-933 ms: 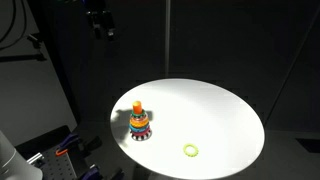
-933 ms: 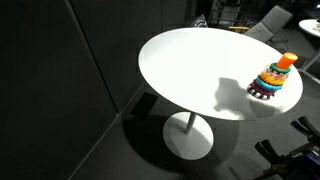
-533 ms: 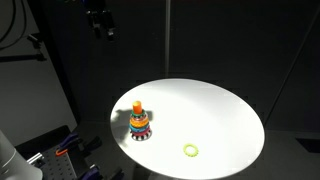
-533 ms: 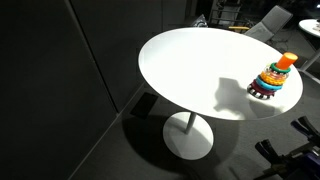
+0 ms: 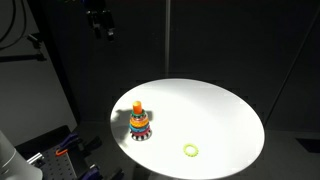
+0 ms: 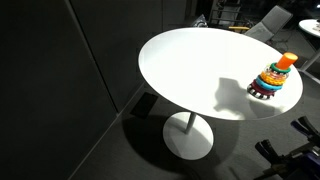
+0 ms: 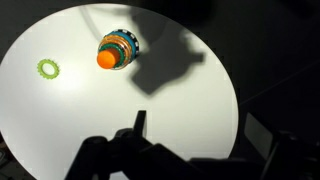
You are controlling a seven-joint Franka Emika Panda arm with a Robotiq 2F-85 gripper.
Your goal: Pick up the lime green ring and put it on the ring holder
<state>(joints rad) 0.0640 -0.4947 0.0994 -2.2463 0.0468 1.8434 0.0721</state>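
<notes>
The lime green ring [image 5: 190,151] lies flat on the round white table [image 5: 215,105] near its front edge; in the wrist view it is at the far left [image 7: 48,69]. The ring holder [image 5: 139,120], a striped cone with an orange top, stands upright on the table; it also shows in an exterior view [image 6: 276,77] and the wrist view [image 7: 117,49]. My gripper [image 5: 100,20] hangs high above the table, far from both. In the wrist view its fingers [image 7: 200,140] are dark, wide apart and empty.
The surroundings are dark, with black curtains behind. A vertical pole [image 5: 167,40] stands behind the table. The table has a pedestal foot [image 6: 188,135]. Equipment with orange parts [image 5: 65,148] sits low beside the table.
</notes>
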